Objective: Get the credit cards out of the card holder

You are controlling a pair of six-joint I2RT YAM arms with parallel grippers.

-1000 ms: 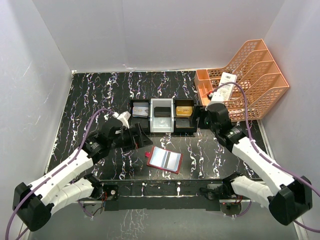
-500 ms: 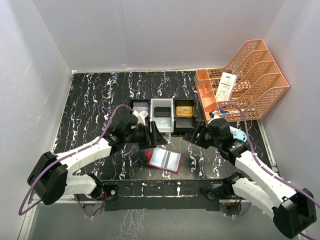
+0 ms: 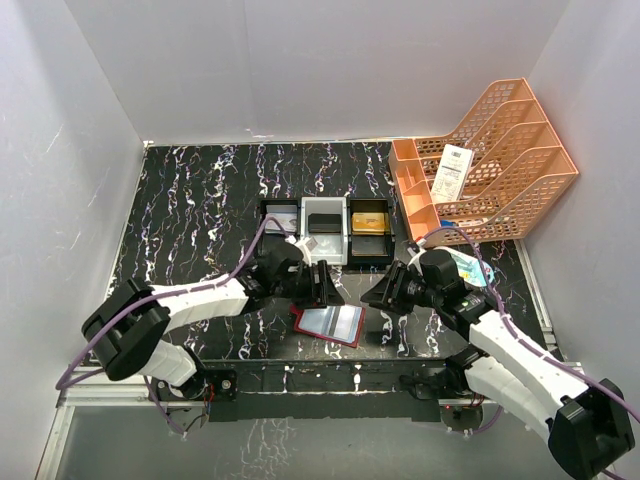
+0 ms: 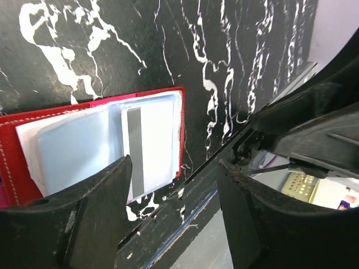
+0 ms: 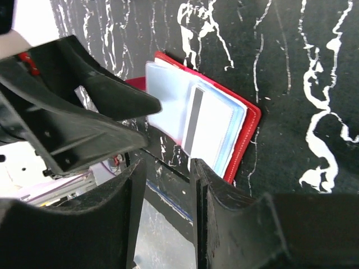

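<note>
The card holder (image 3: pixel 328 322) is laid open on the tabletop (image 3: pixel 200 200), a striped credit card (image 4: pixel 148 143) seen inside it. Beside its ends the left hand (image 3: pixel 326 288) and right hand (image 3: pixel 372 292) are held parted, empty; a tray (image 3: pixel 303 228) and orange rack (image 3: pixel 520 170) are set behind it

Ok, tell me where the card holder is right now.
In the top view the card holder lies open on the table near its front edge, about centre, in front of the black-and-white tray, with the left claw and right claw either side.

The card holder (image 3: pixel 328 323) lies at the worktop's (image 3: pixel 190 200) near edge, centre; the tray (image 3: pixel 326 232) behind it; the rack (image 3: pixel 490 160) at the right edge.
</note>
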